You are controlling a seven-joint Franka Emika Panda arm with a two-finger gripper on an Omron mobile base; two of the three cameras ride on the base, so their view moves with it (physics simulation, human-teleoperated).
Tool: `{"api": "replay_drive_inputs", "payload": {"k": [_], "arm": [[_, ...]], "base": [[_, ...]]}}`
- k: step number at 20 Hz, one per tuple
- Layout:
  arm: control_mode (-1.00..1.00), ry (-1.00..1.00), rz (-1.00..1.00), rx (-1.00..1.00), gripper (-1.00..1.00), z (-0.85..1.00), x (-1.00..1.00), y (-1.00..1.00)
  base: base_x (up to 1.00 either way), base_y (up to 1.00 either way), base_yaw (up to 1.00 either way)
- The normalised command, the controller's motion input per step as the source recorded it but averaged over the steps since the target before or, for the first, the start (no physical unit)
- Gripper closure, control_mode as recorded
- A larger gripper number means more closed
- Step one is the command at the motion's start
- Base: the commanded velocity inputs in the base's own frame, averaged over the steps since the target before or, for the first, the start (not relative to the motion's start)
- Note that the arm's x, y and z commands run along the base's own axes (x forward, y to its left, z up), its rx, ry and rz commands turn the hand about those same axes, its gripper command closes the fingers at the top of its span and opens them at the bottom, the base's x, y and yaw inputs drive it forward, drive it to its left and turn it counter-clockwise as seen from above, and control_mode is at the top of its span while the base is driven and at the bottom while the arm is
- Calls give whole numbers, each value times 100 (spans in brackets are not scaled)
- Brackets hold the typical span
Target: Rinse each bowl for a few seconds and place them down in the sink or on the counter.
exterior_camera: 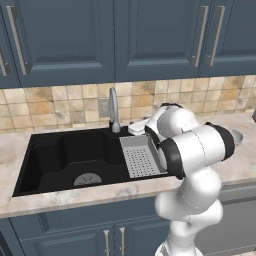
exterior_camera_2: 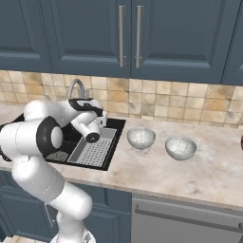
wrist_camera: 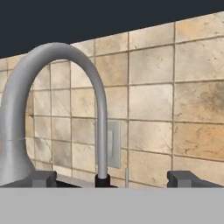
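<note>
White arm links cover much of the scene: in the left base view the robot's bulky elbow hides the right end of the sink (exterior_camera: 50, 160) and part of the counter (exterior_camera: 15, 150) beyond it, so only a sliver of one bowl (exterior_camera: 237, 136) peeks out past the forearm. In the right base view the arm blocks the left part of the basin, and the gripper (exterior_camera_2: 101, 121) is small and partly masked by the wrist. In the hand view its two dark fingertips (wrist_camera: 43, 178) stand far apart at the lower edge, spread wide with nothing between them.

The two bowls are pale grey-white with a speckled stone look, upright and empty. They sit on the beige marbled counter right of the sink, the nearer bowl (exterior_camera_2: 141, 137) just past the basin's edge, the other bowl (exterior_camera_2: 180, 147) beside it, apart and not touching.

A grey perforated tray (exterior_camera: 139, 159) lies in the right side of the black sink. The silver curved faucet (wrist_camera: 57, 105) rises close before the hand, backed by the tan tiled wall (wrist_camera: 175, 96) with a grey wall plate (wrist_camera: 113, 144). Dark blue cabinets (exterior_camera_2: 128, 33) hang above.
</note>
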Motion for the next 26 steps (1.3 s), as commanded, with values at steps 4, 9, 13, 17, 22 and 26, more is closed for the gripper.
{"api": "replay_drive_inputs", "payload": {"k": [4, 9, 13, 17, 22, 26], "arm": [[-100, -1, 1, 0, -100, -16, 31, 9], [-100, 0, 0, 0, -100, -16, 32, 7], [-100, 0, 0, 0, -100, -11, 42, 0], [-100, 0, 0, 0, -100, -12, 42, 0], [-100, 0, 0, 0, -100, -12, 38, 2], [-100, 0, 0, -1, -100, -16, 30, 9]], "base": [[0, 0, 0], [0, 0, 0], [0, 0, 0], [0, 0, 0], [0, 0, 0], [0, 0, 0]]}}
